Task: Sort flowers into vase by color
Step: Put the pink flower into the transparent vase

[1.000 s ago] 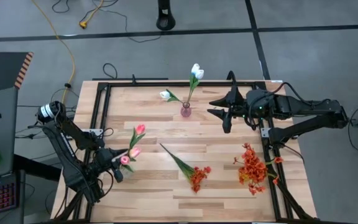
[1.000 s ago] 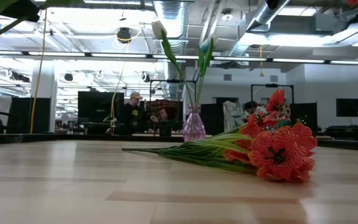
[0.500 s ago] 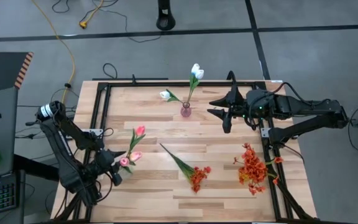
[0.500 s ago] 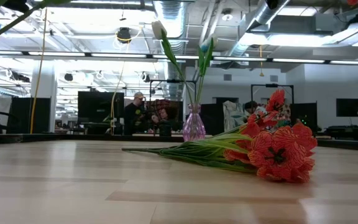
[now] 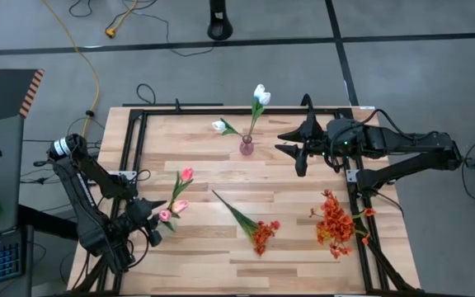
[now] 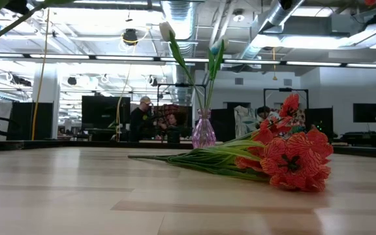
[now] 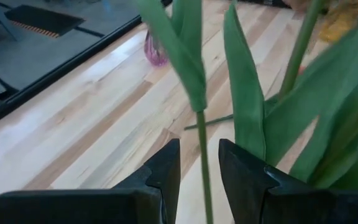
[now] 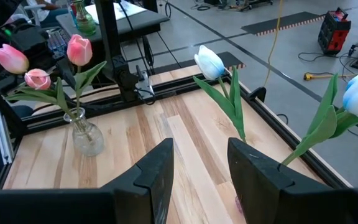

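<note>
A small pink vase [image 5: 246, 148] stands near the far edge of the table [image 5: 196, 247] with three white tulips [image 5: 260, 94] in it — two tall, one leaning low. A clear glass vase [image 8: 86, 138] stands near the left edge and holds three pink tulips [image 8: 79, 50]. From above this vase is hard to make out; the right wrist view shows it well.

The left gripper [image 7: 199, 163] sits by the pink tulips, its fingers a little apart with a thin green stem between them. The fingers do not seem to press the stem.

The right gripper [image 8: 200, 155] hangs just right of the pink vase, fingers apart, holding nothing.

Two bunches of red-orange flowers [image 5: 264, 233] lie flat on the table — one in the middle, one by the right edge.

The low view shows the nearer bunch big and the pink vase behind it; only a sliver of the glass vase shows at its left edge. People stand far back in the room.
</note>
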`<state>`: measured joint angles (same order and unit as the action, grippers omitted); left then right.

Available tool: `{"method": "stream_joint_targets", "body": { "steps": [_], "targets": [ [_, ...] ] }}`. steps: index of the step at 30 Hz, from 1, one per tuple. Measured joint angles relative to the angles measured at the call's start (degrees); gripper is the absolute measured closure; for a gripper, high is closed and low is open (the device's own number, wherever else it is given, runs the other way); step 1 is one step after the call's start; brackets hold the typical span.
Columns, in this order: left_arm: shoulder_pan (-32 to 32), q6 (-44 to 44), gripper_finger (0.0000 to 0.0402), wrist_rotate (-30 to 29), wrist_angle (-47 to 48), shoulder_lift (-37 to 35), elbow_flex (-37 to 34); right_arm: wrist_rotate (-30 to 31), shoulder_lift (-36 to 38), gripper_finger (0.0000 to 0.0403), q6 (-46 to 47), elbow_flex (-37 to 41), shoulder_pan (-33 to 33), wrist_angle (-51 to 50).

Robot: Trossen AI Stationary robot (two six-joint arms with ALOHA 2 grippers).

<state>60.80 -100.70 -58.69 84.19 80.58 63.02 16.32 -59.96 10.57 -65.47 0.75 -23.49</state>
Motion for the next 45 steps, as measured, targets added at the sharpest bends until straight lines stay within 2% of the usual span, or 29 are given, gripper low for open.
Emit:
{"method": "stream_joint_targets", "body": {
  "steps": [5, 10, 16, 25, 34, 39, 42, 45],
  "targets": [
    [1.0, -3.9, 0.0303, 2.4, 2.5, 0.0, 0.0, 0.0, -0.1, 0.0226, 0.0, 0.0, 0.4, 0.0],
    [2.7, -7.3, 0.0303, 2.5, 3.9, -1.3, 0.0, -1.0, -1.0, 0.0226, 0.0, 0.0, 1.3, 0.9],
    [3.2, -7.0, 0.0303, 1.2, 3.8, -3.6, 0.0, -1.3, -1.9, 0.0226, -0.1, 0.0, 2.3, 4.2],
    [3.2, -5.7, 0.0303, 0.2, 4.0, -11.0, 0.0, -1.4, -5.2, 0.0226, -0.1, 0.0, 2.2, 6.3],
    [2.0, -0.7, 0.0303, -8.1, 3.4, -18.5, 0.0, -1.4, -8.7, 0.0226, -0.1, 0.0, 2.2, 7.6],
    [-0.9, 3.6, 0.0303, -9.7, 2.0, -23.0, 0.0, -1.4, -8.8, 0.0226, 0.0, 0.0, 2.2, 7.9],
    [-3.6, 10.5, 0.0303, -9.7, -2.5, -25.1, 0.0, -1.4, -8.7, 0.0226, -0.1, 0.0, 2.2, 8.8],
    [-6.7, 22.5, 0.0303, -9.2, -10.4, -26.9, 0.0, -1.4, -8.6, 0.0226, -0.5, 0.0, 2.2, 9.6]
  ]
}}
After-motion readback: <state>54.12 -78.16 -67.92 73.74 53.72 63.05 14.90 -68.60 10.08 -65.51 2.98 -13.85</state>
